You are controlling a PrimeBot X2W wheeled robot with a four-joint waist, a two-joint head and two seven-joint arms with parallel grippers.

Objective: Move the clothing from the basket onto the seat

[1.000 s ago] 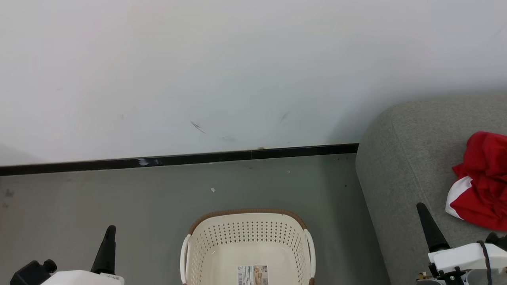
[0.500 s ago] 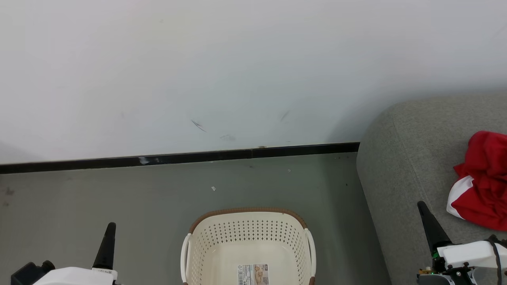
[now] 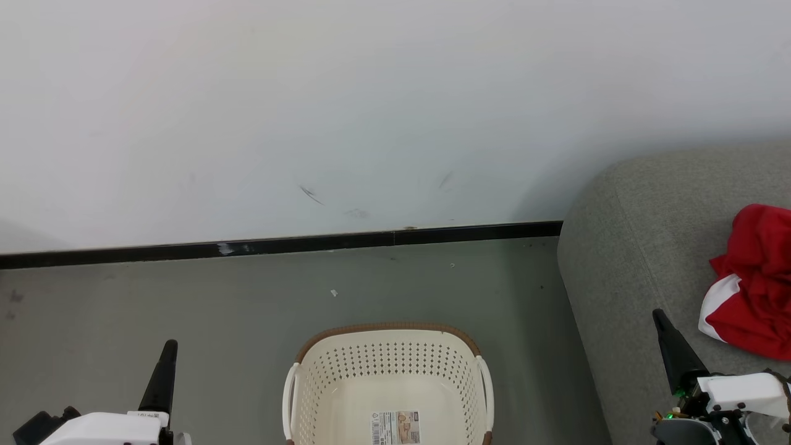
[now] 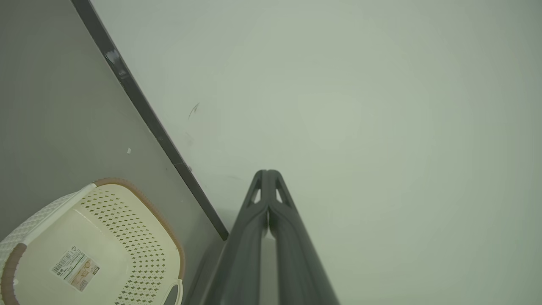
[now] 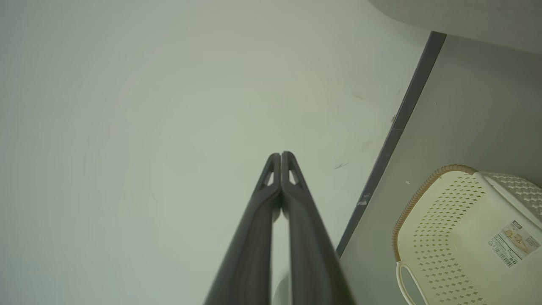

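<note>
Clothing (image 3: 757, 272) lies on seat (image 3: 630, 247) in head view; wrist views show left fingers (image 4: 247, 245), right fingers (image 5: 256, 237) clenched empty.

Home-like living room: grey-green sofa seat (image 3: 642, 247), laundry basket (image 3: 386, 371) on grey floor (image 3: 185, 296), plain white wall (image 3: 371, 93), black skirting (image 3: 278, 247).

I log clothing (image 3: 757, 290) bright red with a white panel, basket (image 3: 383, 364) cream, hole-dotted, brown-rimmed, seat (image 3: 630, 259) grey-green, floor (image 3: 185, 296) grey, wall (image 3: 371, 93) white, skirting (image 3: 309, 245) black.
</note>
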